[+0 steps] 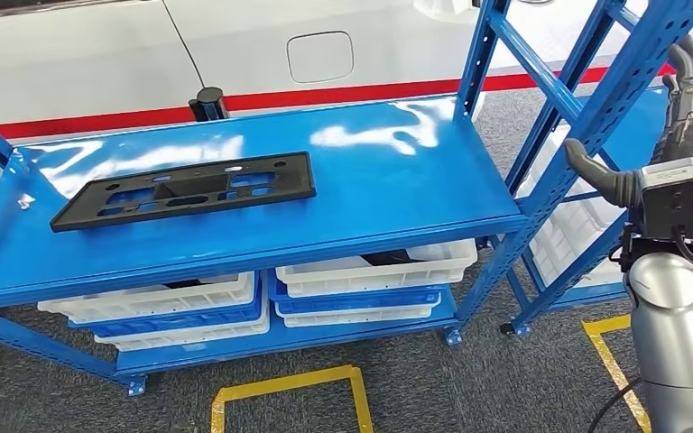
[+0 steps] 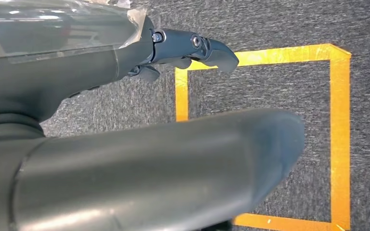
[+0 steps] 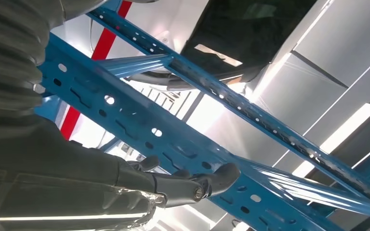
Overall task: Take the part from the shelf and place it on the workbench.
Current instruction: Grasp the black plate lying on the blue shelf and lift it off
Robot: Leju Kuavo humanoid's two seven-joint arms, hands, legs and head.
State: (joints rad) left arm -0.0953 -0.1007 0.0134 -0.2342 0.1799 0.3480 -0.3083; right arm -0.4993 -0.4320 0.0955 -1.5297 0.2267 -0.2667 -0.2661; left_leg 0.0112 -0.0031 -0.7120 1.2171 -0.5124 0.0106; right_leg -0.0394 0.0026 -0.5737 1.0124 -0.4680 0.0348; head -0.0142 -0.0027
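The part [image 1: 189, 189], a flat black plastic bracket with several cut-outs, lies on the glossy blue top [image 1: 397, 180] of the low rack, toward its left side. My right hand [image 1: 668, 135] is raised at the far right beside the slanted upright [image 1: 586, 99] of a second blue rack, well away from the part. Its fingers [image 3: 207, 185] are spread near the perforated blue upright [image 3: 173, 144] and hold nothing. My left hand [image 2: 67, 96] hangs over grey carpet, fingers [image 2: 202, 48] extended and empty.
White and blue bins [image 1: 370, 266] fill the blue shelf under the top. Yellow tape squares [image 1: 289, 388] mark the carpet in front, one of them [image 2: 339, 134] beneath my left hand. A white car body with a red stripe [image 1: 325, 54] stands behind. A black post [image 1: 207, 101] rises at the back edge.
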